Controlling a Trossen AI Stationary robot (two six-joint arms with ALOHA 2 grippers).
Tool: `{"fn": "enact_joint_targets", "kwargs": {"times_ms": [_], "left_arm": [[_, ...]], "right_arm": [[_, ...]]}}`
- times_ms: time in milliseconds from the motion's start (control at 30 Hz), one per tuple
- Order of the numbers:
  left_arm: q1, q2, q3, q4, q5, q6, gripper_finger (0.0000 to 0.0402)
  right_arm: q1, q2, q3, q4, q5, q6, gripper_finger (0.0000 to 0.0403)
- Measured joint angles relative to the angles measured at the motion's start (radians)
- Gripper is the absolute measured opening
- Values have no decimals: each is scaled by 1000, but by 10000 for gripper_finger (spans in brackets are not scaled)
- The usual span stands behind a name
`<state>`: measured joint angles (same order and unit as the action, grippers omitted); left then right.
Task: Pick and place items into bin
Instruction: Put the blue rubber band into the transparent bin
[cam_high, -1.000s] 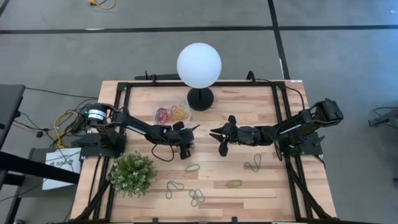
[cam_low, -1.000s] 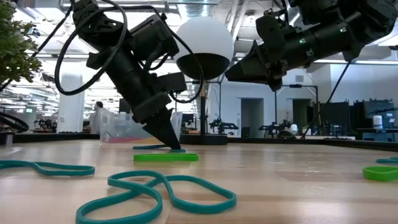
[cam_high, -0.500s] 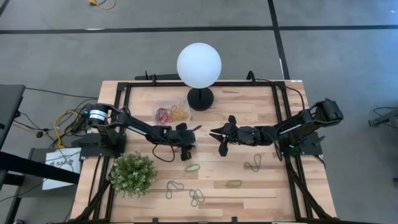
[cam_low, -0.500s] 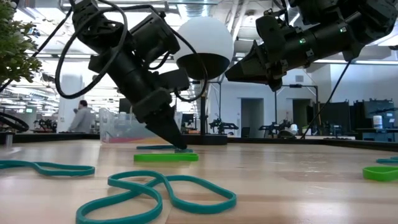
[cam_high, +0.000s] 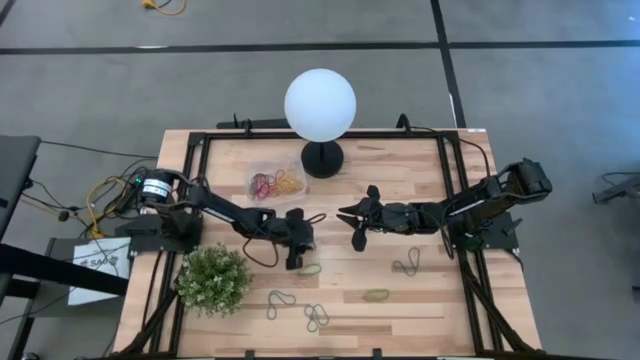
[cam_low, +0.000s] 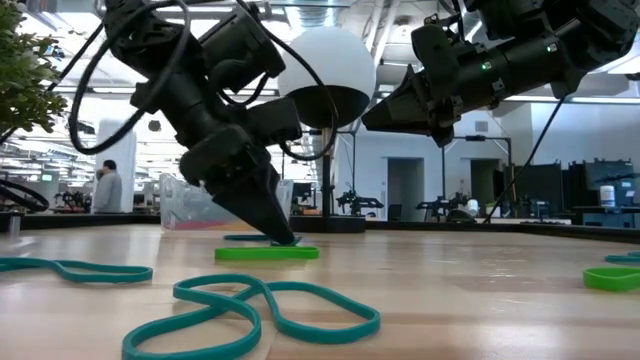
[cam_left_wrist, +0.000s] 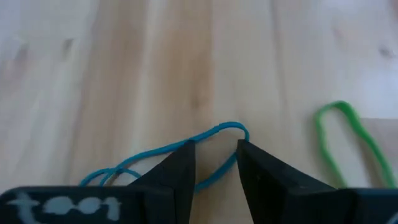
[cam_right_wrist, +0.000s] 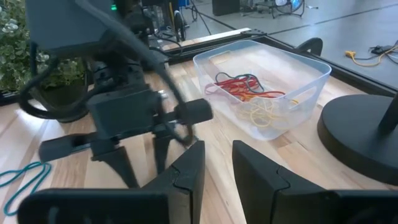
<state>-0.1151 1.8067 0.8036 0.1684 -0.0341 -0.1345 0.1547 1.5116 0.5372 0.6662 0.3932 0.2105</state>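
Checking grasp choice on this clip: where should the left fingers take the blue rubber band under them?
At the blue rubber band's rounded end loop, straight down from above. It lies flat on the table, and that loop already sits between the left gripper's open fingers.

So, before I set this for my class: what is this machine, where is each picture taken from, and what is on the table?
Two robot arms work at a wooden table. One picture looks straight down, one looks level across the tabletop, and each wrist carries a camera. The left pincer is open, its tips down at the table astride a blue rubber band; a green band lies beside it. The right pincer waits open above the middle. A clear bin already holds bands. A globe lamp and a plant also stand there.
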Motion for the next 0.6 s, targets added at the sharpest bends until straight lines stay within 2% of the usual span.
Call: {"fn": "enact_joint_targets", "kwargs": {"times_ms": [600], "left_arm": [[-43,21,1,37,-5,0,107]], "right_arm": [[0,0,0,0,0,0,77]]}}
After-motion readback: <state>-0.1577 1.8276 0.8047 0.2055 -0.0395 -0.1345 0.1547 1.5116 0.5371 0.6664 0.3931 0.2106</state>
